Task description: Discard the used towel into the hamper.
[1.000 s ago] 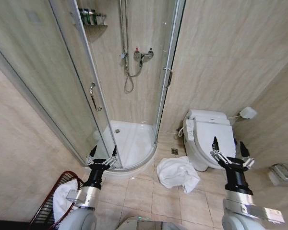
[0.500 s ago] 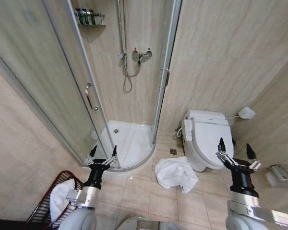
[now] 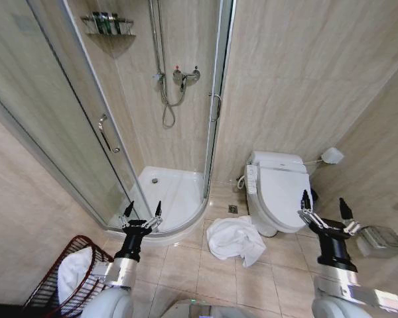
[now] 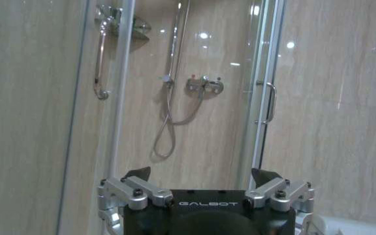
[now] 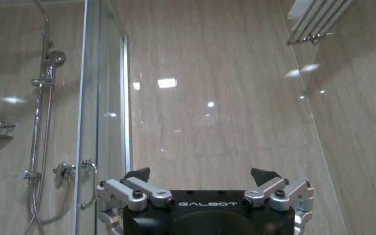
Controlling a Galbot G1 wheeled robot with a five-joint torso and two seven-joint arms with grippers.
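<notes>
Towel: a white towel [image 3: 235, 239] lies crumpled on the floor, just in front of the toilet and beside the shower's curved step, touched by neither hand.
Hamper: the hamper [image 3: 45, 281] stands at the robot's far left by the wall, well apart from the towel, with something white already inside.
Left hand: the left hand [image 3: 142, 212] is raised over the shower step, fingers spread, holding nothing.
Right hand: the right hand [image 3: 326, 209] is raised in front of the toilet, fingers spread, also holding nothing.
Step in hand: I judge it is the approach; the towel is not yet picked up.
Doing it well: come down on the thickest fold near the middle of the heap so loose ends don't drag, and keep clear of the toilet base.
Towel's make: soft, thick cloth in bunched folds; it will sag and trail once lifted.
Hamper's make: thin dark red ribs and hoops, round, see-through sides, open top.
Surroundings: glossy beige floor tiles [image 3: 212, 278], a smooth white toilet [image 3: 278, 192], a glass shower door [image 3: 73, 126].
</notes>
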